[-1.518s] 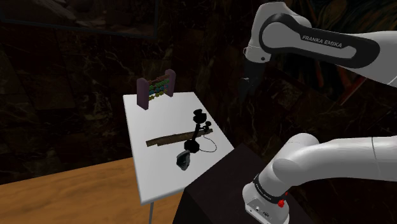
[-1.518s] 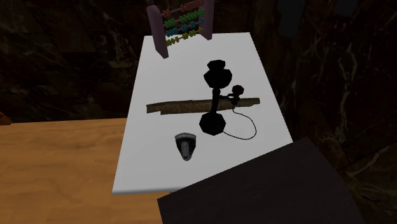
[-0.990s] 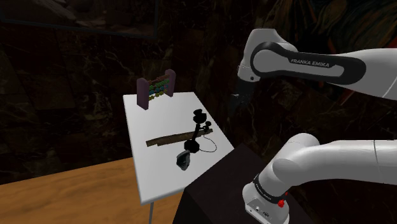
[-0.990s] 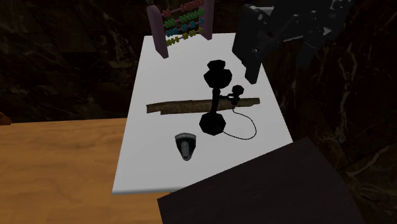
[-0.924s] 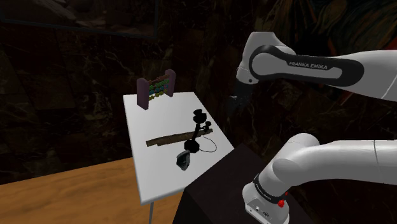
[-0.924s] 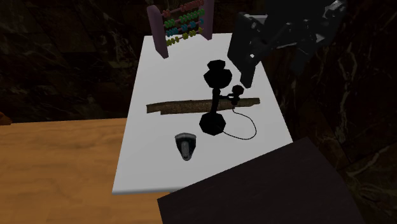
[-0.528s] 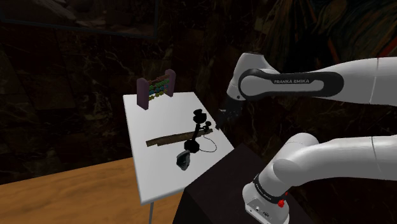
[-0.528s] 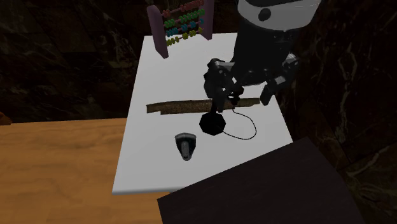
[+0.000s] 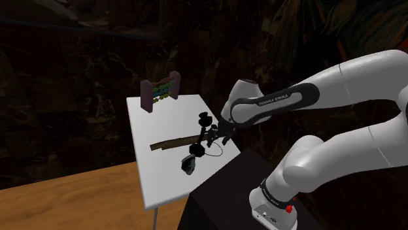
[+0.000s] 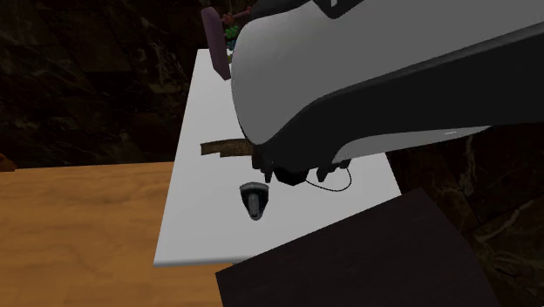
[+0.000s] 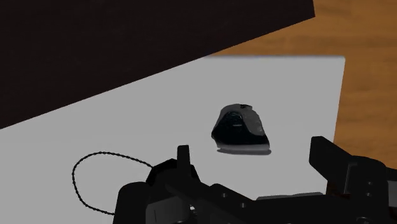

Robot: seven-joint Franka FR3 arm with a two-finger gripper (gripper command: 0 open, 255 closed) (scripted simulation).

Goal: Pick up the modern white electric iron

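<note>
With the end effector (image 11: 253, 151) spread apart, we are aiming to straddle the iron (image 11: 240, 129) ahead, avoiding the telephone (image 9: 195, 149) beneath.

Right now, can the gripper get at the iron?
Probably yes. The iron lies alone on the white table, with bare surface between it and the open gripper. The black phone and its cord sit close by the gripper, so it may brush them on the way.

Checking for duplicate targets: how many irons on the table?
1: a small grey and black iron on the white table, beside the black candlestick telephone. None seems hidden.
</note>
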